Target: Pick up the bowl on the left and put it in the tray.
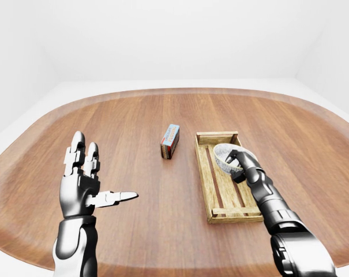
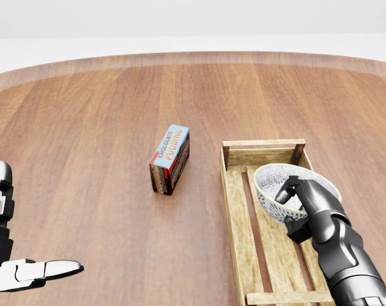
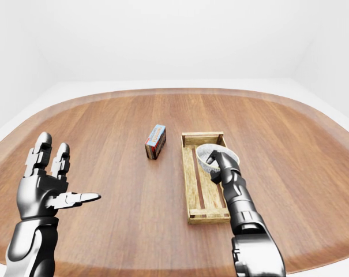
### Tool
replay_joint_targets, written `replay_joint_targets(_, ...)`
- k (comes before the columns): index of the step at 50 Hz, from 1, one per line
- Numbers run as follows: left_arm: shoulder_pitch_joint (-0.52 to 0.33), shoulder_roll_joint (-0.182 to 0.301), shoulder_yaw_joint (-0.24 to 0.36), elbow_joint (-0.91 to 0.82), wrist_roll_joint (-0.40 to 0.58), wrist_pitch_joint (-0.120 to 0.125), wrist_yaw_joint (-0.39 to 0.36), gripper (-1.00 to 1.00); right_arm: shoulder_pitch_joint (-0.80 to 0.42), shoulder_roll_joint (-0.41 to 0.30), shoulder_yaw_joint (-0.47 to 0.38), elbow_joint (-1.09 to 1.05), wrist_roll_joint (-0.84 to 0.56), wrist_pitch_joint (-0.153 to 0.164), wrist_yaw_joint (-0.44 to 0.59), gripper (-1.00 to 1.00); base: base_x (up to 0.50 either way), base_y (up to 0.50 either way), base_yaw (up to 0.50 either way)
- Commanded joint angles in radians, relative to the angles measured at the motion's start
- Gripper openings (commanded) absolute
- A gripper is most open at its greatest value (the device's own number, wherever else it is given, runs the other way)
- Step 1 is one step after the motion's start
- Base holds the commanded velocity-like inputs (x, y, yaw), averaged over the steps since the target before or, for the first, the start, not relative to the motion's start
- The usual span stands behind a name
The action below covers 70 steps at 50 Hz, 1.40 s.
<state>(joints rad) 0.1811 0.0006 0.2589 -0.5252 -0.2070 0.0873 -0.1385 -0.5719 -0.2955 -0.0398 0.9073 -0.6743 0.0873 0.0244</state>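
Closest in, the silver left hand [image 1: 85, 179] just hangs over the brown wooden table [image 1: 128, 115] with all 3 fingers spread wide, holding nothing. The dark right hand [image 2: 307, 207] is pinching the rim of the white patterned bowl [image 2: 275, 185], tilted inside the slatted wooden tray [image 2: 240, 220]. Farther up, the chocolate pudding box [image 2: 170, 158] lies left of the tray.

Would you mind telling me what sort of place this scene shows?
Probably a bare simulated test room: a large rounded wooden table, plain white walls, and only a wooden tray, a bowl and a pudding box.

Patterned bowl [image 2: 275, 182] (perhaps tilted) over tray [image 2: 240, 210]
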Motion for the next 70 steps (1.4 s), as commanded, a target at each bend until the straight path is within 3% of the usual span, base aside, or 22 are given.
replay_joint_targets(1, 0.0, 0.001, 0.005, 0.005, -0.004, 0.0, -0.002, 1.0, -0.058, 0.005, 0.012, 0.103, -0.036, 0.0, -0.052, -1.0, 0.0, 0.0, 0.0)
replay_joint_targets(44, 0.003, 0.0, 0.01, 0.024, -0.004, 0.0, -0.009, 1.0, -0.147, 0.052, 0.048, 0.31, -0.015, 0.0, -0.121, -1.0, 0.0, 0.0, 0.0)
replay_joint_targets(69, -0.004, 0.005, 0.021, 0.022, -0.015, 0.0, -0.007, 1.0, -0.133, 0.063, 0.049, 0.347, -0.003, 0.0, -0.127, -1.0, 0.0, 0.0, 0.0)
replay_joint_targets(70, -0.004, 0.005, 0.021, 0.022, -0.015, 0.0, -0.007, 1.0, -0.132, 0.064, 0.05, 0.347, -0.003, 0.0, -0.127, -0.87, 0.0, 0.0, 0.0)
